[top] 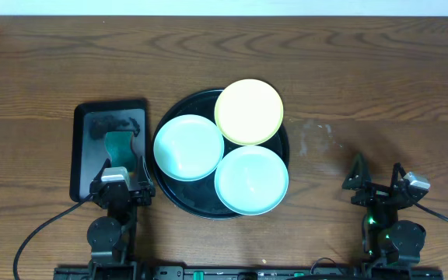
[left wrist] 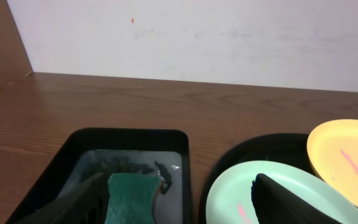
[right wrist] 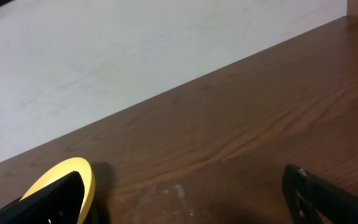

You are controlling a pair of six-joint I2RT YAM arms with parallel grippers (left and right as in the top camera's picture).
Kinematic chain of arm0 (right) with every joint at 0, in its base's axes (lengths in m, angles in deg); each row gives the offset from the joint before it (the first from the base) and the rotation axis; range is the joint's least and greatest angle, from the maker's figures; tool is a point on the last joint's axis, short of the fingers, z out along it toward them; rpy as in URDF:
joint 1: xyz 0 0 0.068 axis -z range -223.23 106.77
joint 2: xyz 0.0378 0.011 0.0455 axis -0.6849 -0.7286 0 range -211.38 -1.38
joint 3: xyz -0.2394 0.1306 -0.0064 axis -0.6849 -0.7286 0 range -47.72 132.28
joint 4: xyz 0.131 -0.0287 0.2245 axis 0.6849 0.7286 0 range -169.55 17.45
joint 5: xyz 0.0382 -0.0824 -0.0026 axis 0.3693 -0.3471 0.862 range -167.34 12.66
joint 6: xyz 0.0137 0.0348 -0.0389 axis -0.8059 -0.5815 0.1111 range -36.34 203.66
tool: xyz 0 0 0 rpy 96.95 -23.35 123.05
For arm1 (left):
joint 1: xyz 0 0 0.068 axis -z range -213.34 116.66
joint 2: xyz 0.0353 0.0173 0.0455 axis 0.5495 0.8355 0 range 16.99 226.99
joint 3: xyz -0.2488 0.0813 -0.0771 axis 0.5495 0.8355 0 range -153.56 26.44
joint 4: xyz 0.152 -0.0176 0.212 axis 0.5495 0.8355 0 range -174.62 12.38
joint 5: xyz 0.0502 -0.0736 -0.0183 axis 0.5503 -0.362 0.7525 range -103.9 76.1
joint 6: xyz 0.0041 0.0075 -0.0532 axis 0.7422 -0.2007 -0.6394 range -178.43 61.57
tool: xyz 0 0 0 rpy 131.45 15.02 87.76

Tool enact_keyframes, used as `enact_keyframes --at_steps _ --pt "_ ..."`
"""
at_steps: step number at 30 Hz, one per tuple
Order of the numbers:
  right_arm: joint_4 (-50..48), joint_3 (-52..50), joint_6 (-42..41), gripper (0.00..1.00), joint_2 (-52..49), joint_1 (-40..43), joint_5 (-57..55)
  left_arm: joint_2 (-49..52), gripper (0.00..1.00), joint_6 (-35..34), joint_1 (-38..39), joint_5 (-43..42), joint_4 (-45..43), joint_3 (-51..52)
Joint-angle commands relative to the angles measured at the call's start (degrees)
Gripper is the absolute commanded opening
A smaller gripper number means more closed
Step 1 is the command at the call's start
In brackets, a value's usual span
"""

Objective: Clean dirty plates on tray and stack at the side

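The round black tray (top: 183,200) sits at the table's middle and holds three plates. The pale yellow plate (top: 249,111) lies at the back. One mint plate (top: 188,147) lies at the left, the other mint plate (top: 251,179) at the front right. In the left wrist view the left mint plate (left wrist: 278,186) and the yellow plate (left wrist: 347,155) show pink smears. My left gripper (top: 119,173) is open over the rectangular tray's near end, either side of the sponge (left wrist: 132,196). My right gripper (top: 377,175) is open and empty over bare table right of the tray.
A smaller rectangular black tray (top: 84,171) stands left of the round tray, wet inside, with a green sponge (top: 119,146) in it. A faint whitish smear (top: 317,136) marks the wood right of the round tray. A pale wall runs along the table's far edge.
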Motion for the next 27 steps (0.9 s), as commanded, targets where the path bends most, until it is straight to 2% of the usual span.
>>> enact_keyframes --at_steps 1,14,18,22,27 --pt "0.17 -0.09 -0.50 0.99 0.33 0.28 0.02 0.00 0.74 0.55 0.15 0.90 2.69 0.79" --pt "0.07 -0.09 -0.07 0.99 0.33 0.28 -1.03 0.00 0.74 0.55 0.15 0.90 2.64 0.79" --pt "-0.50 -0.09 0.07 0.99 0.33 0.28 -5.66 0.00 0.74 0.55 0.15 0.87 2.64 0.79" --pt "-2.19 -0.09 7.06 0.99 0.33 0.28 -4.96 0.00 0.74 0.55 0.15 0.87 1.81 0.70" --pt "-5.62 -0.04 11.78 0.99 0.31 0.28 0.48 0.24 0.74 0.55 0.15 0.87 1.75 -2.36"
